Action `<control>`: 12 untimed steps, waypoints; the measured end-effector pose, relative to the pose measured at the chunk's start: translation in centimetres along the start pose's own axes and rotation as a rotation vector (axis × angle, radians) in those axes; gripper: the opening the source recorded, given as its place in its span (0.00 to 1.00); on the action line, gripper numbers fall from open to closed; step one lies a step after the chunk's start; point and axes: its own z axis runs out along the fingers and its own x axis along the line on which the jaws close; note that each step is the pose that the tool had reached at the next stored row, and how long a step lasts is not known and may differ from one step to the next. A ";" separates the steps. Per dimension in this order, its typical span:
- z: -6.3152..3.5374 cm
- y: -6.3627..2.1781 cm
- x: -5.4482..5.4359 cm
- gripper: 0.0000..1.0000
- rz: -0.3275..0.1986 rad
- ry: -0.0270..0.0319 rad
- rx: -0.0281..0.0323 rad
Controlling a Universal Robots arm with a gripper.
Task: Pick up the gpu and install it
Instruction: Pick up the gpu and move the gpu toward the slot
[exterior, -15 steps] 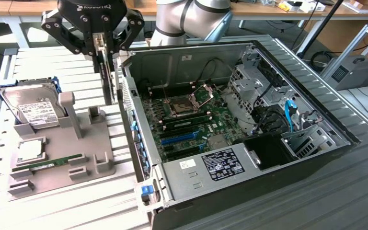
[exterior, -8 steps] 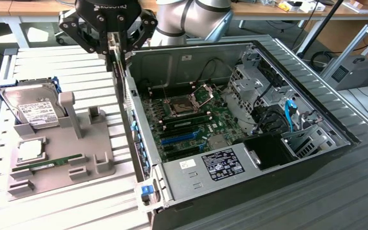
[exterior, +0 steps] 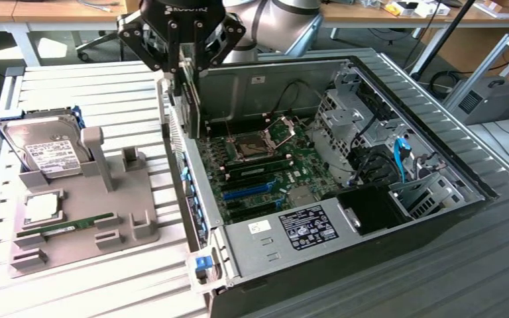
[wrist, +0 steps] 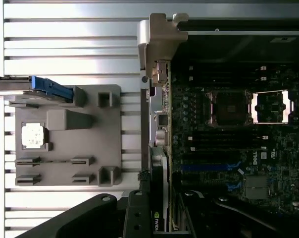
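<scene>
My gripper (exterior: 183, 63) hangs over the open computer case (exterior: 431, 199), above its rear wall on the exterior view's left. It is shut on the gpu (exterior: 193, 99), a thin black card held on edge and pointing down along that wall. In the wrist view the gpu (wrist: 158, 49) runs edge-on from between my fingers (wrist: 139, 215) out to its pale metal bracket. It hovers above the motherboard (exterior: 264, 165), clear of the blue slots (exterior: 246, 192). The same blue slots (wrist: 209, 167) lie just beside the card's edge in the wrist view.
A grey holder (exterior: 87, 212) stands on the white slatted table (exterior: 87, 86) at the exterior view's left. It carries a hard drive (exterior: 47, 149) with blue rails, a processor chip (exterior: 42, 207) and a memory stick (exterior: 73, 225). Drive cages and cables (exterior: 387, 159) fill the case's far side.
</scene>
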 end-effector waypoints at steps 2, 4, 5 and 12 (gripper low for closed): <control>0.01 0.01 -0.7 0.27 0.000 0.0003 0.0000; 0.02 0.01 -1.4 0.27 0.000 0.0005 -0.0001; 0.02 0.02 -1.9 0.27 0.000 0.0007 -0.0001; 0.06 0.04 -4.6 0.27 0.000 0.0015 -0.0006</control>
